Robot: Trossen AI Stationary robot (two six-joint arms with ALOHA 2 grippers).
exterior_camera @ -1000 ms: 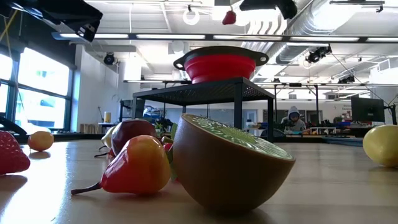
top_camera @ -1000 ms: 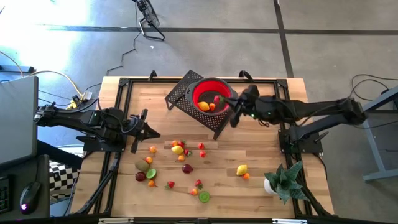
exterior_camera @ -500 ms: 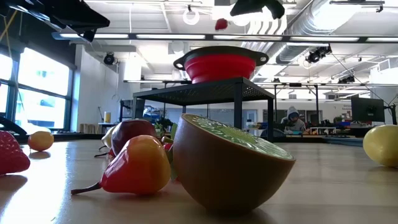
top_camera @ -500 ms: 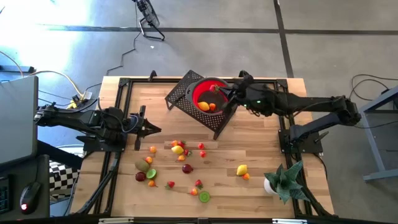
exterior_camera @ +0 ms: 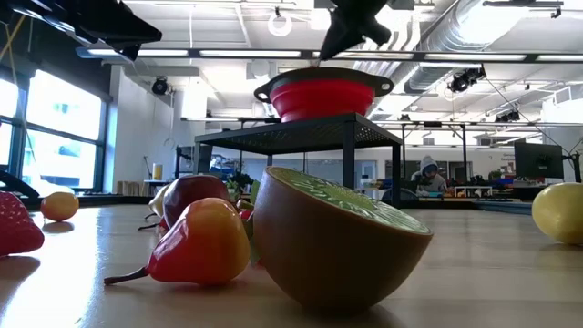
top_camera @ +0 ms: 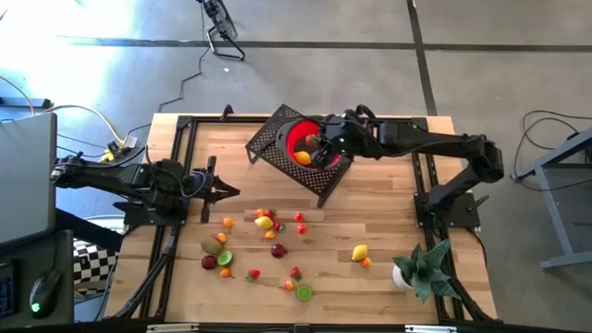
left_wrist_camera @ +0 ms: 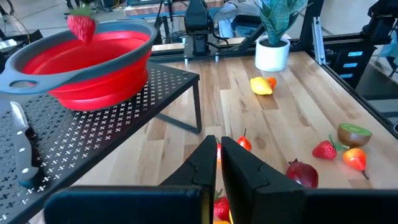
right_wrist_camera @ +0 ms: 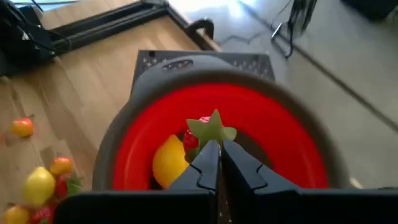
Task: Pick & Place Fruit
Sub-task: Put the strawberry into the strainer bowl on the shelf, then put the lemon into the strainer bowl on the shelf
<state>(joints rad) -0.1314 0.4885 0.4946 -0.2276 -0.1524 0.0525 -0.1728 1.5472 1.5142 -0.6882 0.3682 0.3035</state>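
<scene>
A red bowl with a grey rim stands on a black perforated stand at the table's far middle. Some orange and yellow fruit lies inside it. My right gripper is above the bowl, shut on a toy strawberry. The low view shows that gripper just over the bowl's rim. Several small fruits lie loose on the wooden table nearer the front. My left gripper waits at the left, shut and holding nothing. My right gripper pinches the strawberry's green leaf cap between its two fingertips. The fingers slant downward from the table's right side. The red body hangs below the fingers, clear of the bowl and over its inside.
A spiky green plant in a white pot stands at the table's front right. A yellow lemon lies right of the fruit cluster with a small orange fruit touching it. A halved kiwi and a red pear sit close to the low camera.
My right gripper has carried the strawberry toward the table's left and far side, from over the bowl's right part to further over its inside. It has tipped further downward and has stayed shut on the strawberry.
</scene>
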